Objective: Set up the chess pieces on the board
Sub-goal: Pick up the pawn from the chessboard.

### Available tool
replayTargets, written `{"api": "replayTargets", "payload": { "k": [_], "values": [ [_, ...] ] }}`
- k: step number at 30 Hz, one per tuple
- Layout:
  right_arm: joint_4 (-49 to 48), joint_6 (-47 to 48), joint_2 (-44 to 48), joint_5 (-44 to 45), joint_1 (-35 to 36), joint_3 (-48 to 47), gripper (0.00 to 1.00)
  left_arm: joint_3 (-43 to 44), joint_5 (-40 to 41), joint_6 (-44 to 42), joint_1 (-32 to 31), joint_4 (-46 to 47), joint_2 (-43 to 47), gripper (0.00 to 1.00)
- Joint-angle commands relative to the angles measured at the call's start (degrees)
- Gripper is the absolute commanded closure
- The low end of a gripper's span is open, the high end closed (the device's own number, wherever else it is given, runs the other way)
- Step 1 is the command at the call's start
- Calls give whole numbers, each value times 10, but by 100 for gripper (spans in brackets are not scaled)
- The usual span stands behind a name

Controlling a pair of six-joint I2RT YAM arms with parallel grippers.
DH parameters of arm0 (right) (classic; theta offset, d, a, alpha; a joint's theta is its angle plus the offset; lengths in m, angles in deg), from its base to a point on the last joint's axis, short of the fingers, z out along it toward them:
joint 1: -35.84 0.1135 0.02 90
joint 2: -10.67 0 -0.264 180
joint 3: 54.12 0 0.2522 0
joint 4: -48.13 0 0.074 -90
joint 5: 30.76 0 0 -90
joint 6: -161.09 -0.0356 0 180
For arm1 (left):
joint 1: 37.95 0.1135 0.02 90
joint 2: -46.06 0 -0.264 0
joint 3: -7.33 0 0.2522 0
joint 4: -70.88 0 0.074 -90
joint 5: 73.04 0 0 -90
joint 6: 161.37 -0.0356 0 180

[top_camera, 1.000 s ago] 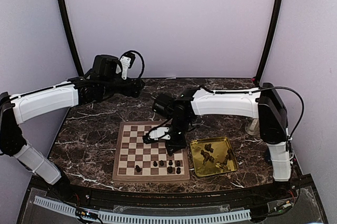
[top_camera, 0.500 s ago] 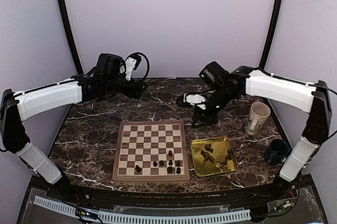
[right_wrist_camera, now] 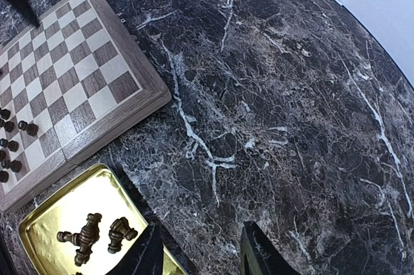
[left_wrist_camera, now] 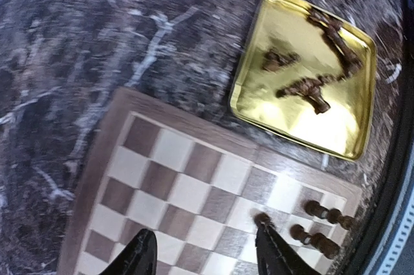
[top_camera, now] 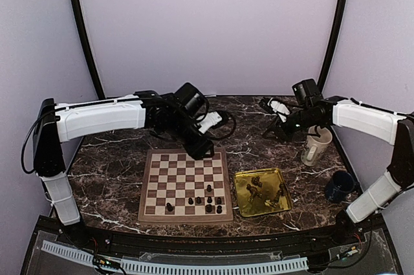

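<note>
Tray (top_camera: 240,202), cream mug (top_camera: 315,146) right of board (top_camera: 169,171)

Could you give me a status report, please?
Left gripper open over board; right gripper open, empty. Some chess pieces on board, others in gold tray. Mugs stand clear.

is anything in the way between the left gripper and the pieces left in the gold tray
Nothing visible. Only bare board and marble lie between the left gripper and the pieces in the tray.
</note>
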Motion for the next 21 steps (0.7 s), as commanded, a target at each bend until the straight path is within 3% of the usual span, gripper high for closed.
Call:
{"api": "replayTargets", "payload": {
  "k": [1,9,21],
  "values": [
    [-52,-14,9,-16,3,11,57,39,-26,-9,-36,-113,-34,46],
    [-42,-9,-5,-20,3,7,57,90,-32,-4,-56,-152,-112,48],
    [-32,5,-12,-10,3,6,56,96,-61,-15,-67,-176,-147,50]
  ]
}}
